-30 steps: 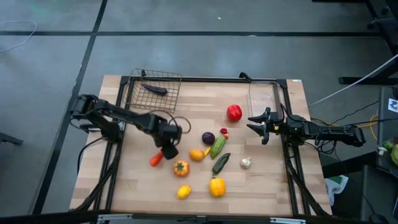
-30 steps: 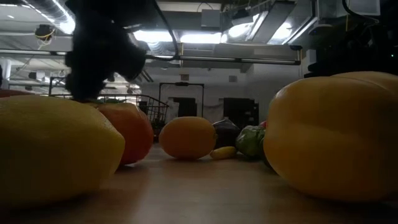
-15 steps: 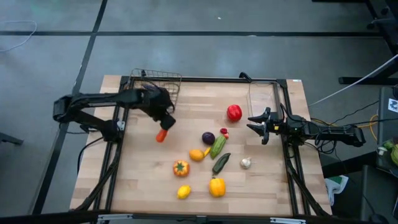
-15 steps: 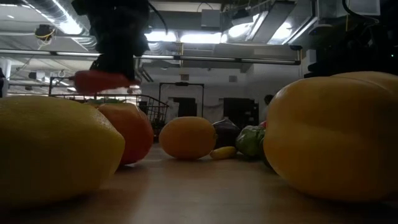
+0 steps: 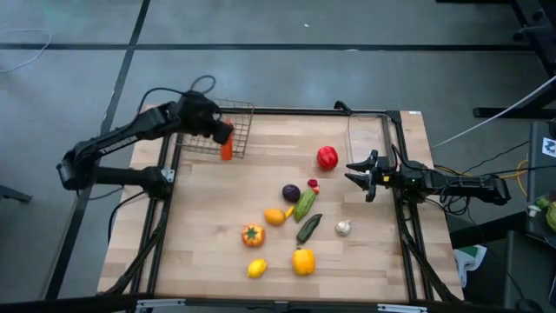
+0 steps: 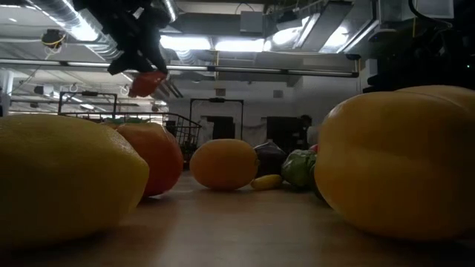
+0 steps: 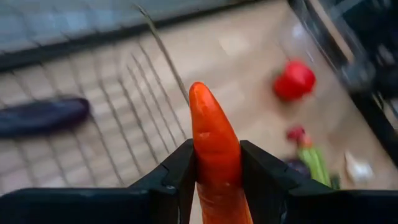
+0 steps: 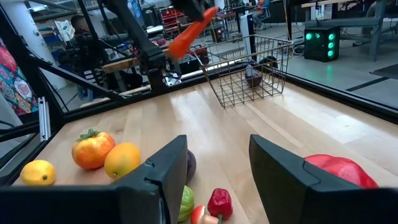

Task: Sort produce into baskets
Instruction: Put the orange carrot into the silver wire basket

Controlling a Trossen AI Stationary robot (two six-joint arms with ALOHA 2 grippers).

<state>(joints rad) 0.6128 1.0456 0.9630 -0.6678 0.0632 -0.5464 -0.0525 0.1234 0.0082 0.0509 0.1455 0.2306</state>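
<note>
Now, by label:
Left end effector [image 5: 221, 132]: clamping smooth tapered orange carrot [image 5: 226, 149] betw. its fingers, hanging above wire basket [image 5: 234, 113] edge.
Basket: dark mesh grid, w/ purple eggplant [image 7: 43, 115] lying inside.
Right end effector [image 5: 358, 176]: fingers spread, holding nothing, waiting nr clear bin [image 5: 367, 126].
Counter [image 5: 200, 235]: pale wood.

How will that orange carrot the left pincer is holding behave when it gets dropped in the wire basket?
The carrot keeps its shape in the left pincer, so it is probably stiff. Its tapered, round body may roll once it lands in the wire basket. It looks smooth, so it could slip if the grip loosens.
</note>
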